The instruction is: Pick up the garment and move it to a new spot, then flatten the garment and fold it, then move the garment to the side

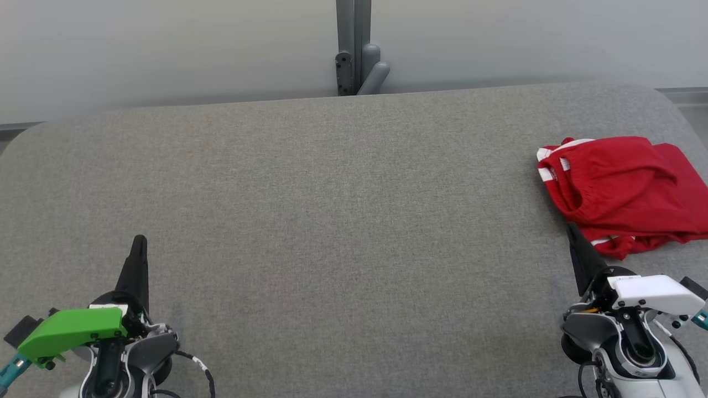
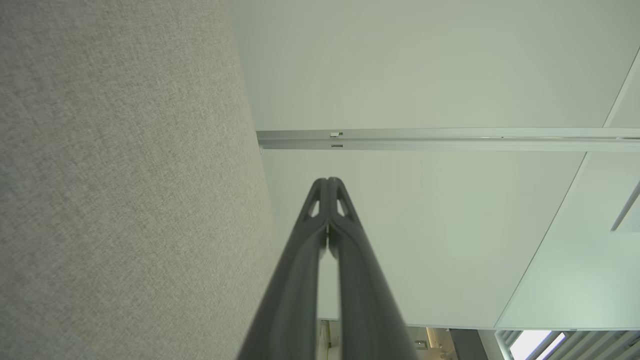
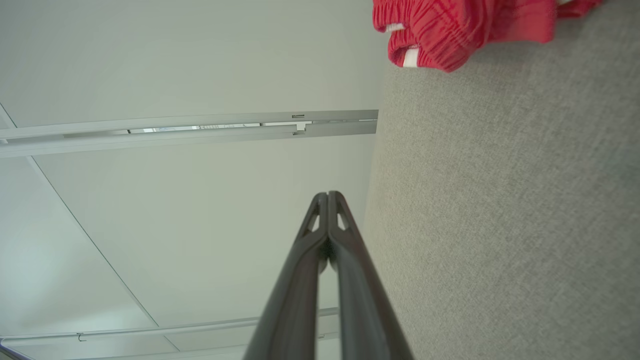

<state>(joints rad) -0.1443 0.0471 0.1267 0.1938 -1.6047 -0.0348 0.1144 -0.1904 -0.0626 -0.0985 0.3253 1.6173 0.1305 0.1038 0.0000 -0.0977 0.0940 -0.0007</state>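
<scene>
A red garment (image 1: 625, 190) with white stripes lies folded in a loose pile at the far right of the grey fabric table (image 1: 343, 221); its edge also hangs at the top of the right wrist view as the garment (image 3: 450, 30). My right gripper (image 1: 569, 229) is shut and empty, its tip just at the garment's near edge. My left gripper (image 1: 139, 240) rests at the lower left, shut and empty, far from the garment. Both wrist views show the fingertips pressed together: the left gripper (image 2: 328, 181) and the right gripper (image 3: 328, 194).
A grey post with a bracket (image 1: 357, 50) stands behind the table's far edge, against a pale wall. The garment reaches the table's right edge. Wide bare fabric spreads across the table's middle and left.
</scene>
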